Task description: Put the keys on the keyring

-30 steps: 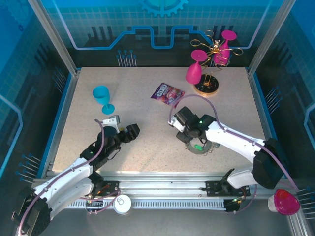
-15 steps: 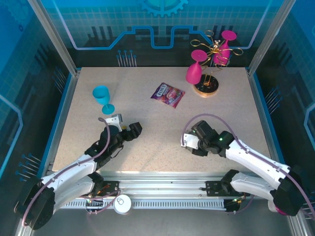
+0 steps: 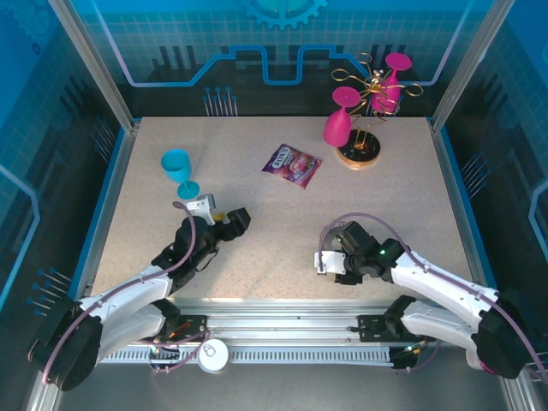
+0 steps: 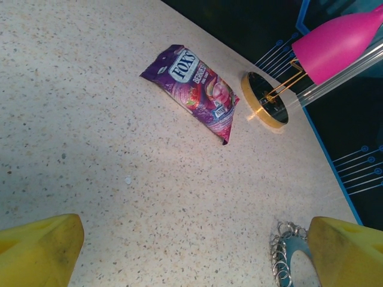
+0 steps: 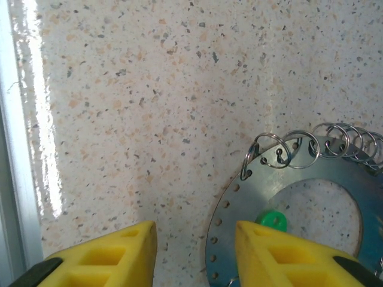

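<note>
**Right gripper set low over the keyring's rim, left gripper waiting wide**
The keyring (image 5: 236, 209) lies flat on the table (image 5: 149, 89) near its front edge, with wire loops (image 5: 311, 146) along its far rim and a green key head (image 5: 272, 220) in its hole; whether that key is hooked on cannot be told. The right gripper (image 5: 194, 251) hangs just above, wrist pitched down, jaws part-way apart astride the ring's edge and gripping nothing, probably to pinch the rim. The left gripper (image 4: 191, 257), spread wide and empty on a low, outstretched arm, faces the ring from well apart

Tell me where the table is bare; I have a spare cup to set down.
Free: the middle between the left tool and right tool; the far-left stretch from teal plastic goblet to purple sweet packet. Crowded: gold wire stand, far right.
</note>
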Motion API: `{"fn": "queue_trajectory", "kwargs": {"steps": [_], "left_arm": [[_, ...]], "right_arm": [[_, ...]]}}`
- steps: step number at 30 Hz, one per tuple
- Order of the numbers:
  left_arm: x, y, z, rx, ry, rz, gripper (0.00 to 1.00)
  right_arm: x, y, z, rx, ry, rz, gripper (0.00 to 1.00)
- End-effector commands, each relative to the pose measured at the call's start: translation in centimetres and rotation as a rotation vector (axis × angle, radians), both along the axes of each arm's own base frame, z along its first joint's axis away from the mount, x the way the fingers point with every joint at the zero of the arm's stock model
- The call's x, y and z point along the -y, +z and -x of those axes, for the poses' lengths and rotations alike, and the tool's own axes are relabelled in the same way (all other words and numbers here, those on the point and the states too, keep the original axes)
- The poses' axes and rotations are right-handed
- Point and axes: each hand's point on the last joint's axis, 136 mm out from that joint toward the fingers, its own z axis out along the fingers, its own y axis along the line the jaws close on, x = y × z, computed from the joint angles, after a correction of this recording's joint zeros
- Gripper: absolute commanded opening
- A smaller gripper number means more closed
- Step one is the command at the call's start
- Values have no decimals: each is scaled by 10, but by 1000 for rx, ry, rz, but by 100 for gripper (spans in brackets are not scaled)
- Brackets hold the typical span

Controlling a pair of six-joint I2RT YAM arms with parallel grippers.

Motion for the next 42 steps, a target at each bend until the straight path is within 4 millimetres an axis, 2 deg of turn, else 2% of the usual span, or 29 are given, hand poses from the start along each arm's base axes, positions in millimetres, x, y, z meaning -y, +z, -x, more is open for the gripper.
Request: {"fn": "queue_trajectory", "kwargs": {"steps": [1, 10, 28, 42], "left_arm": [[8, 9, -1, 32, -31, 30, 96], [10, 9, -3, 35, -39, 23, 96], [12, 3, -5, 21, -41, 18, 96], [15, 0, -8, 14, -45, 21, 96]], "right_arm": [[-9, 1, -11, 35, 13, -28, 37], [-19, -11, -22, 26, 10, -36, 36], [-17, -28, -39, 34, 2, 30, 28], [-20, -26, -48, 38, -30, 11, 22]]}}
